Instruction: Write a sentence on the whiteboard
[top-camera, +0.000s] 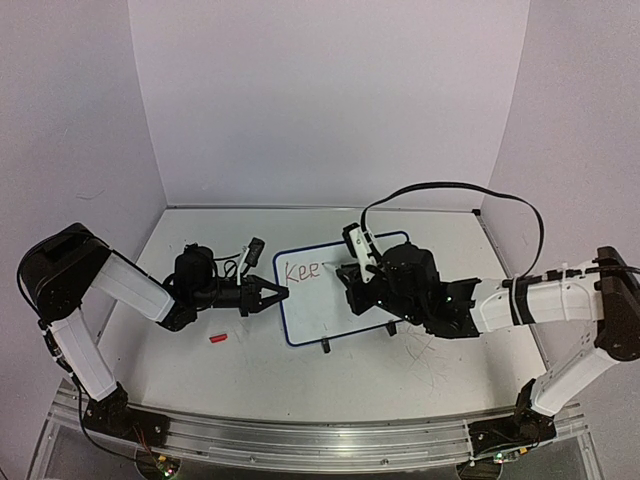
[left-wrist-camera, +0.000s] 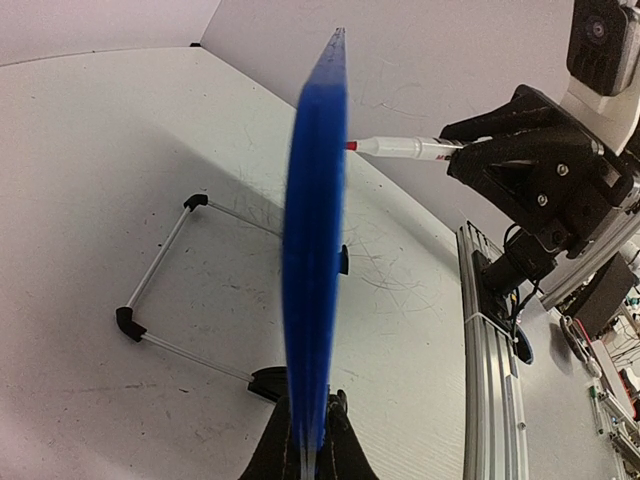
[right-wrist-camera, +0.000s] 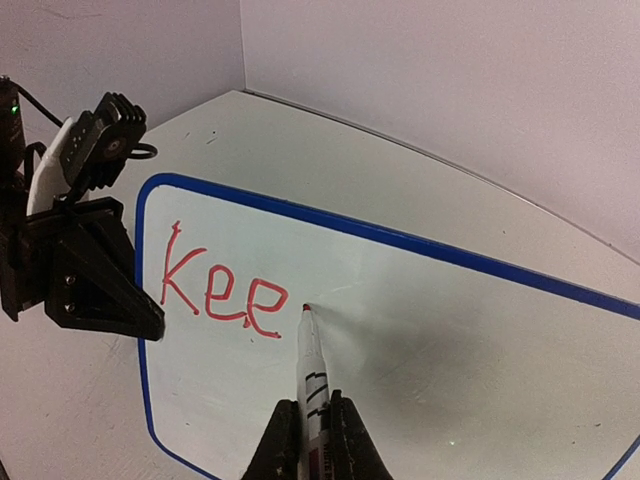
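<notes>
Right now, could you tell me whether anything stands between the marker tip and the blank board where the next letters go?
Nothing visible does: the marker sits right of the letters, the whiteboard beyond is bare, and the left end effector grips its left edge.

Worktop (top-camera: 400, 380) overlooked from above and behind, whiteboard (left-wrist-camera: 315, 250) seen edge-on, close, from left wrist, its face from right wrist

I see small red piece (top-camera: 218, 340) on scratched white tabletop (top-camera: 400, 375), nearside and left of left pincer (top-camera: 283, 293) | aluminium rail (top-camera: 330, 442) well nearside of that pincer
</notes>
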